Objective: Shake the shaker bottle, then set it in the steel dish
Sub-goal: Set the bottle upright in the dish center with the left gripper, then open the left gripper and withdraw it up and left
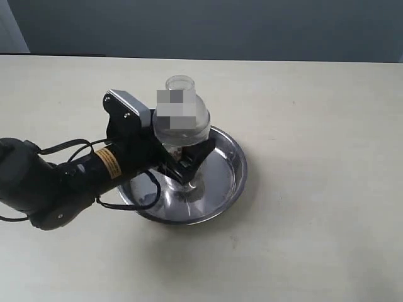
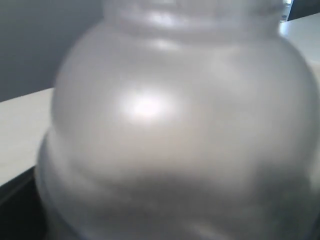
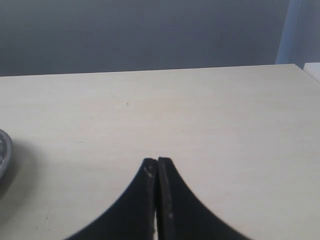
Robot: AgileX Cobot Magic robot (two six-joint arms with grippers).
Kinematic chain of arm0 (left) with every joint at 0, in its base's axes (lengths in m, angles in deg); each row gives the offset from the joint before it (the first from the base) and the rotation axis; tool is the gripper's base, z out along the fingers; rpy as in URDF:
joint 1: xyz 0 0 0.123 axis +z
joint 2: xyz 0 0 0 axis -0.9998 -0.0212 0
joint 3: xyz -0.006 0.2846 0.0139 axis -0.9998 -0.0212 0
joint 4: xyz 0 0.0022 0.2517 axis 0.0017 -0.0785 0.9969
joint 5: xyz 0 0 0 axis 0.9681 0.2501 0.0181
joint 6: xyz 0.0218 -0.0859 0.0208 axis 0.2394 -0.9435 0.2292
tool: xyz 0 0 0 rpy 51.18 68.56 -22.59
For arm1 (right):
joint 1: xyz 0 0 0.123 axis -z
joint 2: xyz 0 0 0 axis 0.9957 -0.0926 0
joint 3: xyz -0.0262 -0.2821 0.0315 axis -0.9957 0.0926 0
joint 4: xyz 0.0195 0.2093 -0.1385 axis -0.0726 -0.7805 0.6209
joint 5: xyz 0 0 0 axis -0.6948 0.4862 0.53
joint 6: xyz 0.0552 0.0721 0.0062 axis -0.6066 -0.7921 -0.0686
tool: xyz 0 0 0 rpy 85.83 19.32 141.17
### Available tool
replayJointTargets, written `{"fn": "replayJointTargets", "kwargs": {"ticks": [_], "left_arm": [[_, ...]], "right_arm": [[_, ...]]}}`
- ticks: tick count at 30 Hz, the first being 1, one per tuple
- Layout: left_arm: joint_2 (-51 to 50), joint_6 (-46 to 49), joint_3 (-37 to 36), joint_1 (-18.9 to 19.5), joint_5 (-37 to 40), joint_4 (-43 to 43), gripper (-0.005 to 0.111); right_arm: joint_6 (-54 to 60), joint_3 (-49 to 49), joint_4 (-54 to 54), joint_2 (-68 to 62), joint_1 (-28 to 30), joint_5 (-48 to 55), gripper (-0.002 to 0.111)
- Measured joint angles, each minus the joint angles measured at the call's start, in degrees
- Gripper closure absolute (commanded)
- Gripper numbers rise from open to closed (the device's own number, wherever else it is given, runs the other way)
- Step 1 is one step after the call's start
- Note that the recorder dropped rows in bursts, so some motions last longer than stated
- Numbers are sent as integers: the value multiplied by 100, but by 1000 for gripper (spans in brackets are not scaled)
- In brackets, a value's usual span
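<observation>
The shaker bottle (image 1: 181, 118) stands upright over the steel dish (image 1: 234, 165), its frosted dome and small clear cap on top. My left gripper (image 1: 191, 165) is open around the bottle's clear lower body, black fingers on either side, inside the dish's rim. I cannot tell whether the bottle's base touches the dish floor. In the left wrist view the blurred frosted dome of the bottle (image 2: 170, 125) fills the frame and hides the fingers. My right gripper (image 3: 157, 161) is shut on nothing, well above bare table, with the dish's rim (image 3: 4, 150) at the view's edge.
The pale table (image 1: 315, 113) spreads around the dish, ending at a dark wall at the back. The left arm's black body and cables (image 1: 56, 182) lie to the left of the dish.
</observation>
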Motion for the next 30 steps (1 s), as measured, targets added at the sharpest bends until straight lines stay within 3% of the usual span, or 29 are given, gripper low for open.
{"fn": "replayJointTargets", "kwargs": {"ticks": [14,17,27,30], "left_arm": [[1406,19,-10,59,760,56,5],[1898,173,-10,59,1219,-24,19],[4296,728,-10,59,3636,-405,104],[4965,740,-10,59,4450,-420,106]], "right_arm": [[0,0,0,0,0,0,109],[-3,0,0,0,0,0,109],[-3,0,0,0,0,0,109],[-3,0,0,0,0,0,109]]}}
